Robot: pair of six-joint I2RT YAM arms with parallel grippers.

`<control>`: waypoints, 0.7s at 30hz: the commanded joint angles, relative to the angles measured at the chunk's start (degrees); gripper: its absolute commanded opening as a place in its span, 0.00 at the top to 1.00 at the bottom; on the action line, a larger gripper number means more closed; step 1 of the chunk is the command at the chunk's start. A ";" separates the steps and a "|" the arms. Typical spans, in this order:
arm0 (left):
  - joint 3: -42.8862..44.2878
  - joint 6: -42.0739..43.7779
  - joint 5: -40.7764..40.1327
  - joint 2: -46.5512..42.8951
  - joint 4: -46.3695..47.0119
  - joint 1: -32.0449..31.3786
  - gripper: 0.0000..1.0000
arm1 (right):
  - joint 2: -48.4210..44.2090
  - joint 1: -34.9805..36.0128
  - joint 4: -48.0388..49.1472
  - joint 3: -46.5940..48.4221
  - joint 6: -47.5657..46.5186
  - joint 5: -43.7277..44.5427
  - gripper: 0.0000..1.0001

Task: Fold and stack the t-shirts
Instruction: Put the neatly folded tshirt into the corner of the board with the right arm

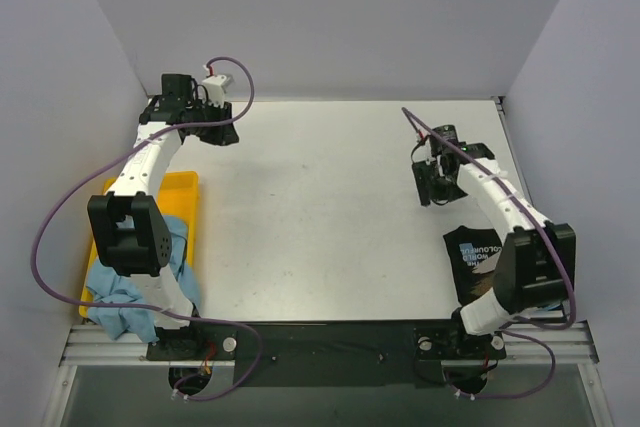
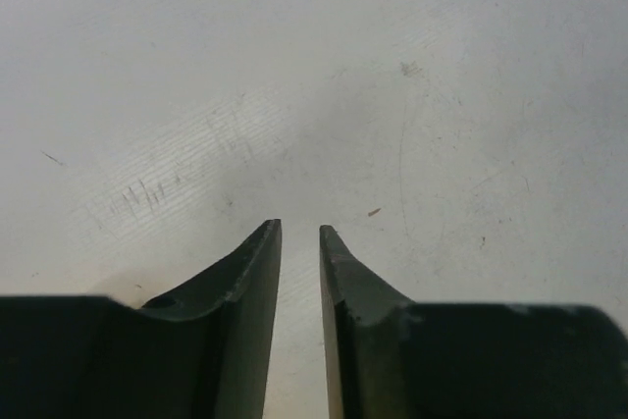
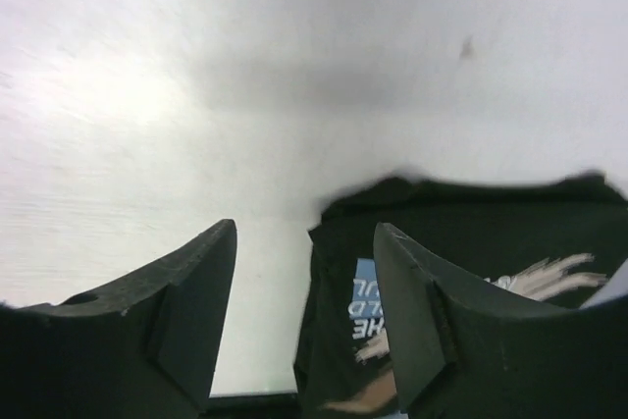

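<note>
Seen from above, the table (image 1: 330,217) has its two tees at the near corners. The yellow tray (image 1: 185,187) sits at about 8 o'clock, and the light blue t-shirt (image 1: 125,292) lies crumpled in it and spills over its near end. I judge this to be the main risk. A pull on one loose corner can drag the tray along, or the cloth can slide over the table edge. The black t-shirt (image 1: 470,252) lies folded at 4 o'clock, partly under the right arm (image 1: 530,257), so a careless sweep of that arm may undo the fold.

The right gripper (image 3: 306,231), at 3 o'clock, has its jaws well apart and holds nothing. The left gripper (image 2: 298,229), at 11 o'clock, shows only a narrow gap, with nothing in it.

Only the top view shows the blue tee and the tray. The right wrist view shows the black tee's far edge and print closely. The left wrist view shows bare scratched table, and a jaw gap that the top view cannot resolve.
</note>
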 commanded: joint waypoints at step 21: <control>-53.32 -3.77 -22.10 -36.93 29.13 -1.23 0.28 | -40.18 -5.51 49.94 -37.77 11.61 -10.12 0.20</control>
